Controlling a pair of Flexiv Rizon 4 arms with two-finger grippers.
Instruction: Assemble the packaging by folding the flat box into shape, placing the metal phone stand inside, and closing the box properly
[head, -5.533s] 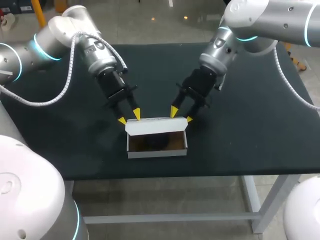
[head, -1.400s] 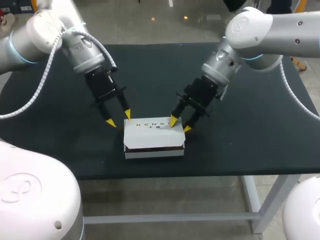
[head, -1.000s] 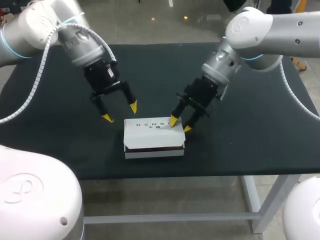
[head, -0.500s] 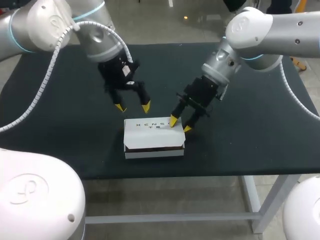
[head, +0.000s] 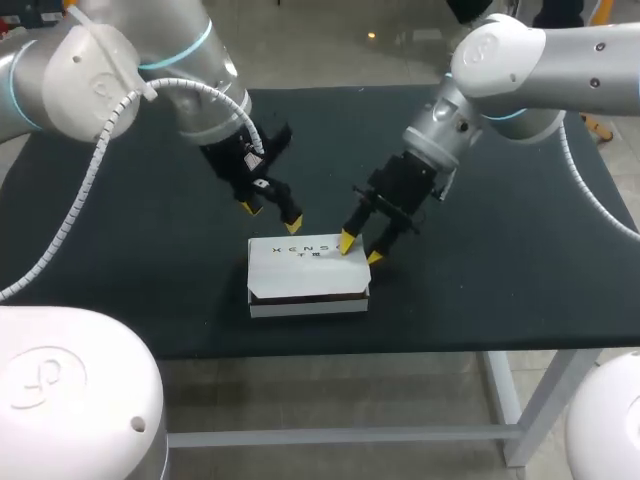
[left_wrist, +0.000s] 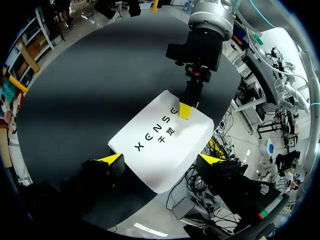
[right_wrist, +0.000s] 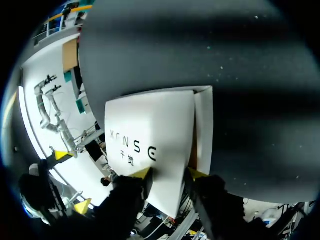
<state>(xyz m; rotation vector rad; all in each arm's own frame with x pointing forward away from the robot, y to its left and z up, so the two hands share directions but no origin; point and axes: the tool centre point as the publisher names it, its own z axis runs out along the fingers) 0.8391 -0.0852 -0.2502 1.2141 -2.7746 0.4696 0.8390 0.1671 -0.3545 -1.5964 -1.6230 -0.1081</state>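
Left gripper was shifted to 11 o'clock of the one white box, fingers spread; right gripper spread at 1 o'clock; contents hidden.

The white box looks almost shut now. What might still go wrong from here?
1. A dark gap shows under the front edge of the lid, so it seems untucked; it might spring up if the fingertip of the right arm resting on it lifts off.
2. The open jaws of the left arm hang just behind the box; coming down off-line, they might shove the box or dent the lid.
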